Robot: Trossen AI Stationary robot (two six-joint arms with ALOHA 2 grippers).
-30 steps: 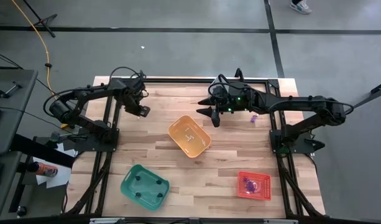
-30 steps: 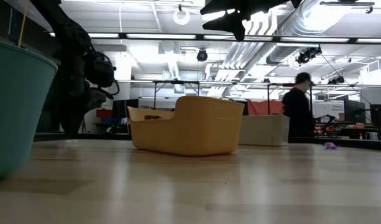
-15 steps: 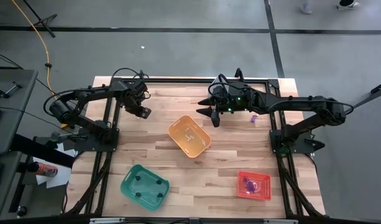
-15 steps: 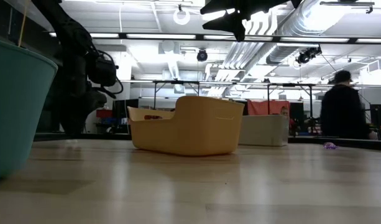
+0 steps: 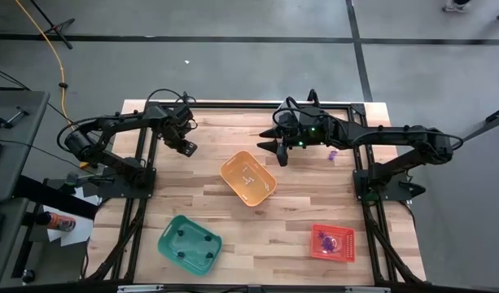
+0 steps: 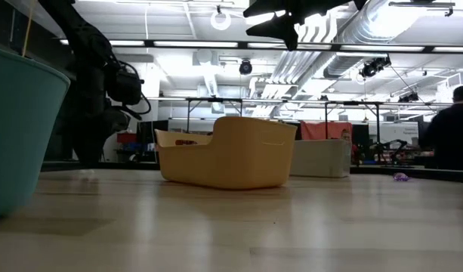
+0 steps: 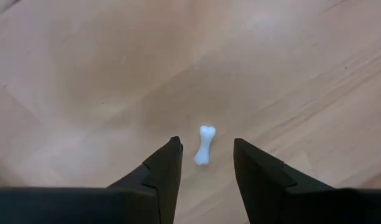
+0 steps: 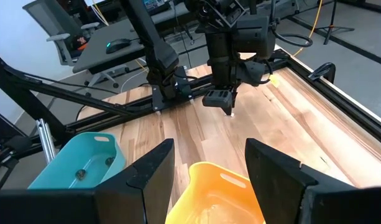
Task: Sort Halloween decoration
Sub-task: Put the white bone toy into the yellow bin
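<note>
A small white bone-shaped trinket (image 7: 204,145) lies flat on the wood at the table's far left. My left gripper (image 7: 207,148) points down over it and is open, with one finger on each side of the bone and clear of it; in the high view it is (image 5: 186,148). My right gripper (image 5: 274,150) hangs open high above the far middle of the table, nothing between its fingers (image 8: 209,155). A purple trinket (image 5: 331,154) lies on the table at the far right.
An orange bin (image 5: 248,178) holding whitish pieces stands mid-table. A green bin (image 5: 189,242) with dark pieces is at the near left, and a red bin (image 5: 332,242) with purple pieces at the near right. Bare wood lies between them. A person (image 6: 450,128) stands in the room behind.
My left gripper has rolled a little about its own axis while staying over the same spot at the far left. The person in the room behind has walked across the background. The bins and my right gripper have kept still.
</note>
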